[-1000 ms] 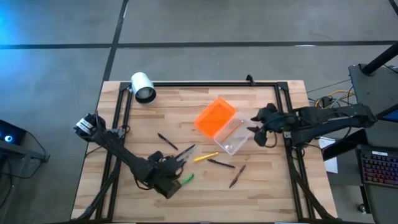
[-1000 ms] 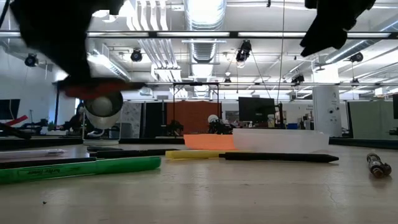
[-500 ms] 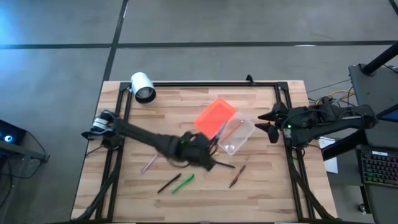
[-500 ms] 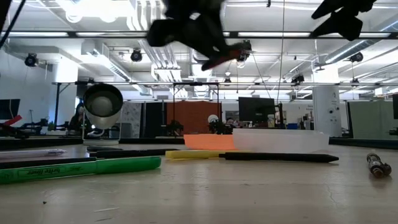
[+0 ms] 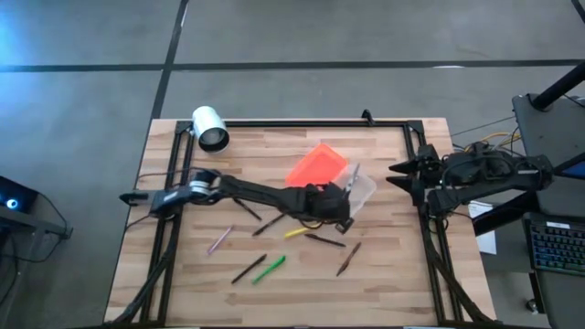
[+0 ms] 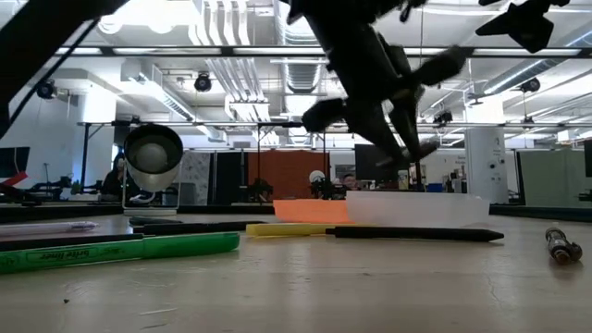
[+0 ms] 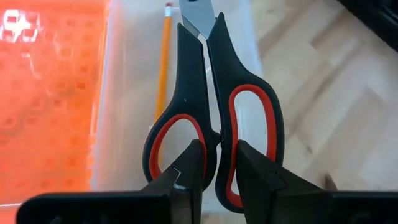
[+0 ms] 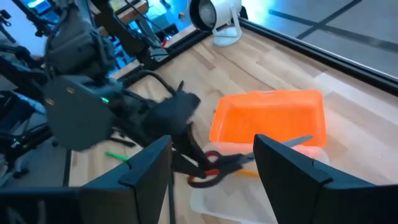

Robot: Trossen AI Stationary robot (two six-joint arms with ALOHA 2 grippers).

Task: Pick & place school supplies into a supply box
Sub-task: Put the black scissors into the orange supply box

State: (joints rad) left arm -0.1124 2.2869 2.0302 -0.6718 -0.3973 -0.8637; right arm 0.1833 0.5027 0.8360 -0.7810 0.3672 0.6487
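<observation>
My left gripper (image 5: 336, 203) hangs over the clear supply box (image 5: 358, 192), shut on the red-and-black scissors (image 7: 214, 106), whose blades point out over the box. The box's orange lid (image 5: 316, 167) lies open beside it, and a yellow pencil (image 7: 163, 62) lies inside the box. Several pens and markers lie flat on the table, among them a green one (image 5: 270, 268), a pink one (image 5: 219, 240), a yellow one (image 5: 302, 231) and a brown one (image 5: 348, 259). My right gripper (image 5: 398, 176) waits open just right of the box. My left gripper holds the scissors by the handles (image 7: 219, 134), at the place where the two red-lined loops meet, pinched between the two fingers (image 7: 194, 163). The fingers lie along the scissors. The scissors are lifted clear above the box, blades (image 8: 292, 142) pointing away from the gripper.
A white cylinder (image 5: 210, 128) lies at the far left corner. A black frame (image 5: 302, 123) runs along the table's far edge and both sides. Black pens (image 5: 247, 208) lie under my left arm. Bare wood shows along the near edge and right of the brown pen.
My left gripper has carried the scissors from the near left part of the table toward the right and far side, ending over the box. The pink, green and black pens it covered now show. My right gripper has drawn back a little toward the right edge.
</observation>
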